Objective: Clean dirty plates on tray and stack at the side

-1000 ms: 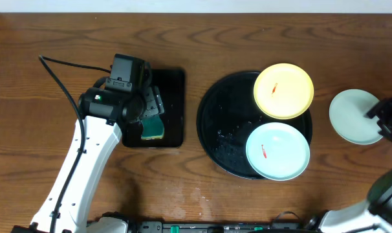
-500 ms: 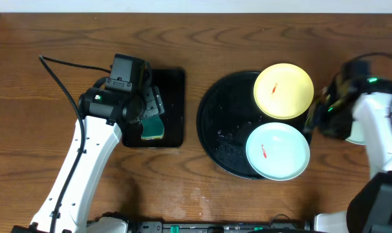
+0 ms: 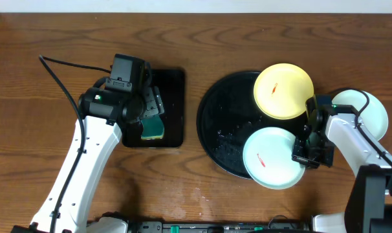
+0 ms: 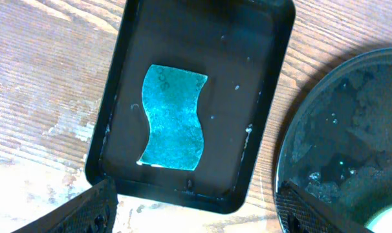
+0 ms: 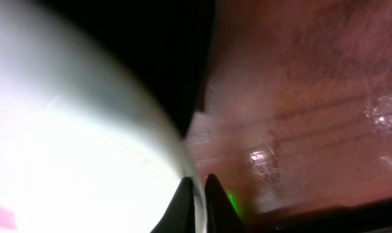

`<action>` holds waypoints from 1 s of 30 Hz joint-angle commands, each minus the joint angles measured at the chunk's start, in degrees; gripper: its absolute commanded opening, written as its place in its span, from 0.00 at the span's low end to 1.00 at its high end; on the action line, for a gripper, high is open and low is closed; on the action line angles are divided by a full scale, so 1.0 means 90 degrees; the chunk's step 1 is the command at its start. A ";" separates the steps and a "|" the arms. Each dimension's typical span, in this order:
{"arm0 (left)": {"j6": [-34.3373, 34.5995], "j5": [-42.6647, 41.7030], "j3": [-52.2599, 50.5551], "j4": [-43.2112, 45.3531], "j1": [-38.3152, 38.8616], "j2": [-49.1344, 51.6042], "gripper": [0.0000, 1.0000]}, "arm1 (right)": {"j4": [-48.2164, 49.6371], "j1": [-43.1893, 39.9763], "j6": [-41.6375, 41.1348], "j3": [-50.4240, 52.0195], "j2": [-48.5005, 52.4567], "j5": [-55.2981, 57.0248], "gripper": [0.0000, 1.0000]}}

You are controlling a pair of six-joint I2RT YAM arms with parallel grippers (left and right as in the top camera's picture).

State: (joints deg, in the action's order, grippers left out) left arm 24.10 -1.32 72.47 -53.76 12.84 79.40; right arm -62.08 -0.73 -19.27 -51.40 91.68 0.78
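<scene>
At the lower right edge of the tray point(image 3: 212, 123), your right gripper point(image 3: 306, 147) sits on the right-hand rim of the blue plate point(image 3: 267, 158); the wrist view is blurred, but its 2 fingertips point(image 5: 183, 202) stand narrow with the pale rim running up between them, so I judge the jaws pinched on that rim. From the jaws the plate lies to the left, toward the tray's middle; being round, it offers no long axis, and only the rim matters for the grip. It rests on the tray's lower right part and overhangs the raised rim on the robot's side; it looks pale and glossy, with 1 small red smear left of its centre, so you should treat it as not yet wiped. The yellow plate point(image 3: 283, 90) sits near it at the tray's upper right, also bearing 1 red streak; a 3rd plate point(image 3: 374, 113) lies on the table point(image 3: 54, 39) right of the tray, partly hidden by your right arm. Your left gripper point(image 4: 196, 210) hangs over the rectangular tray point(image 4: 261, 97) with jaws wide and empty; the green sponge point(image 4: 173, 116) lies flat beneath it. Your right arm is much the nearer to the plate; wiping will likely need the sponge lifted and brought over.
</scene>
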 commanded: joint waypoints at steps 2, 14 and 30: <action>-0.0056 0.0049 0.0170 -0.0022 -0.0027 -0.0002 0.79 | 0.0107 0.0107 0.0223 -0.0226 -0.0231 -0.0104 0.01; -0.0056 0.0051 0.0170 -0.0017 -0.0027 -0.0002 0.79 | 0.1545 0.1027 0.0736 -0.0464 -0.0979 -0.0641 0.01; -0.0056 0.0049 0.0170 -0.0019 -0.0027 -0.0002 0.79 | 0.2159 0.1848 0.0284 -0.0610 0.0158 -0.0641 0.31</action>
State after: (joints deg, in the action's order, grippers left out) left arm 24.10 -1.32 72.47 -53.76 12.84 79.40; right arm -41.76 15.84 -16.88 -54.87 93.36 -4.93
